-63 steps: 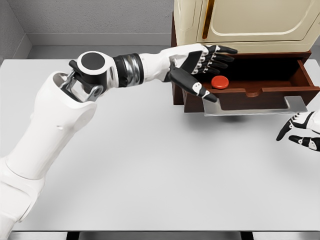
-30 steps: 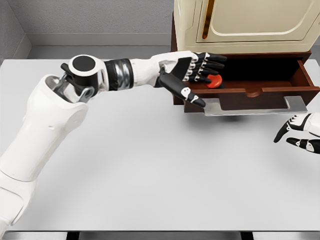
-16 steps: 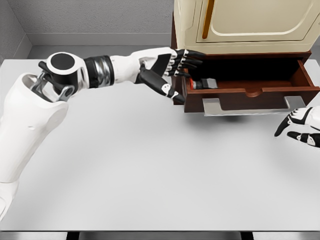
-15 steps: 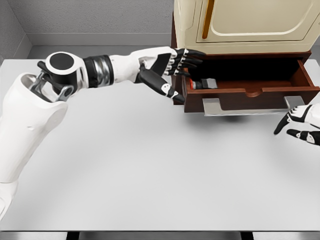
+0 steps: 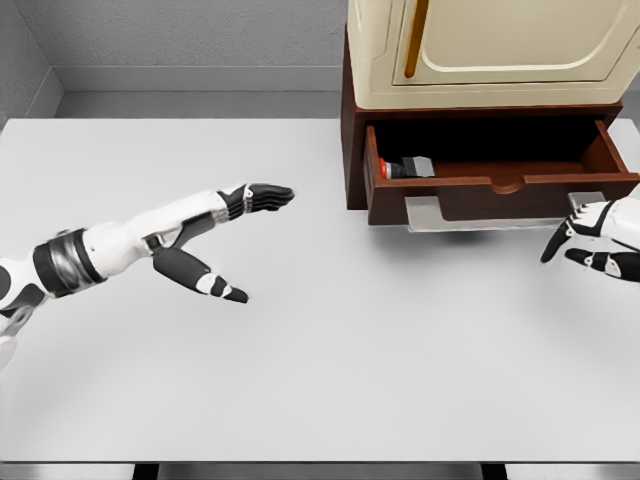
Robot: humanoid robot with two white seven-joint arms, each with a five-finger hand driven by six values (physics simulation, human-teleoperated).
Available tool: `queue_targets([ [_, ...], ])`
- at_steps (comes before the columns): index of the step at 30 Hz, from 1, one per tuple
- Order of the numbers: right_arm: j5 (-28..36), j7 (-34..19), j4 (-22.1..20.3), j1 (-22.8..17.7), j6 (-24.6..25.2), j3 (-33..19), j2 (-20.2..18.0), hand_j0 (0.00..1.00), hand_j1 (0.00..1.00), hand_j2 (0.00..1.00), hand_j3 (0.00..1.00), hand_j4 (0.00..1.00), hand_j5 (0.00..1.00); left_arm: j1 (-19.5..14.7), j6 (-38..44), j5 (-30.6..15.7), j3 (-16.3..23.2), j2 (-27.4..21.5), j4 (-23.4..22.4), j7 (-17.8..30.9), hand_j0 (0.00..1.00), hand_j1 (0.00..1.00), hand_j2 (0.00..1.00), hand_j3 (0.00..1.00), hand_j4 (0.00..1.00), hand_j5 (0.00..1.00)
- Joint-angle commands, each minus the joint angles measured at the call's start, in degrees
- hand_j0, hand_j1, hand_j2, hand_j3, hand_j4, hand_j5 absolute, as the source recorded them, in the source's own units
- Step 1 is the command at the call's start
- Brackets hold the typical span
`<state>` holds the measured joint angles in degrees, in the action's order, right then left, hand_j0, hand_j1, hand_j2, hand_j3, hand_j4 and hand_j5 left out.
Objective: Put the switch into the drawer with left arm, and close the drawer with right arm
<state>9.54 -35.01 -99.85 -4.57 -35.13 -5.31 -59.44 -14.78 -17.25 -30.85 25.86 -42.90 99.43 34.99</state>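
The switch (image 5: 404, 168) lies on its side in the open drawer's (image 5: 520, 185) left end. The left hand (image 5: 215, 235) hovers over the bench (image 5: 330, 380), fingers spread, empty; the right hand (image 5: 597, 241) waits relaxed beside the drawer front.

Pretty bare setup: a big flat white table (image 5: 330, 380) fills most of the view, with a grey textured wall (image 5: 180, 35) behind it and a lighter strip running along the wall's base. At the back right of the tabletop sits a cream cabinet (image 5: 500, 50) on a dark brown wooden base (image 5: 352, 150). Lighting is soft and even, with a faint shadow under the cabinet's front.
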Motion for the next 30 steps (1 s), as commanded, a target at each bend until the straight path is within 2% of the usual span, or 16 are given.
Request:
queue_targets([
  [1,0.2,0.0,0.8,0.0,0.1,1.7,-0.1,0.48,0.48,0.48,0.48,0.48,0.48,0.0,-17.8,0.0,-7.6,-4.2,-4.1,0.0,1.0,1.0,1.0,1.0,1.0,1.0],
  [3,-0.7,0.0,1.4,1.5,0.1,3.8,-0.1,0.49,0.49,0.49,0.49,0.49,0.49,3.1,-17.8,0.0,-8.0,-4.8,-13.3,0.0,1.0,1.0,1.0,1.0,1.0,1.0],
  [5,-1.3,0.0,1.5,1.8,0.1,4.5,0.0,0.49,0.49,0.49,0.49,0.49,0.49,3.6,-17.8,0.0,-10.8,-4.6,-22.2,0.0,1.0,1.0,1.0,1.0,1.0,1.0],
  [6,-1.5,0.0,1.7,1.9,0.1,4.7,0.0,0.49,0.49,0.49,0.49,0.49,0.49,3.6,-17.8,0.0,-10.9,-4.5,-25.4,0.0,1.0,1.0,1.0,1.0,1.0,1.0],
  [16,-2.2,0.0,5.8,5.4,0.1,6.8,0.5,0.49,0.49,0.49,0.49,0.49,0.49,4.5,-17.8,0.2,-10.8,-4.6,-26.0,0.0,1.0,1.0,1.0,1.0,1.0,1.0],
  [19,-2.2,0.0,7.6,9.4,0.1,11.1,0.7,0.5,0.5,0.5,0.5,0.5,0.5,4.5,-17.8,0.2,-10.9,-4.6,-26.0,0.0,1.0,1.0,1.0,1.0,1.0,1.0],
  [26,-2.2,0.0,8.1,10.6,0.1,11.6,1.3,0.5,0.5,0.5,0.5,0.5,0.5,4.5,-17.8,1.0,-10.9,-4.5,-26.1,0.0,1.0,1.0,1.0,1.0,1.0,1.0],
  [30,-2.2,0.0,9.9,13.6,0.1,13.4,1.7,0.5,0.5,0.5,0.5,0.5,0.5,4.5,-17.8,1.1,-10.9,-4.5,-26.4,0.0,1.0,1.0,1.0,1.0,1.0,1.0],
])
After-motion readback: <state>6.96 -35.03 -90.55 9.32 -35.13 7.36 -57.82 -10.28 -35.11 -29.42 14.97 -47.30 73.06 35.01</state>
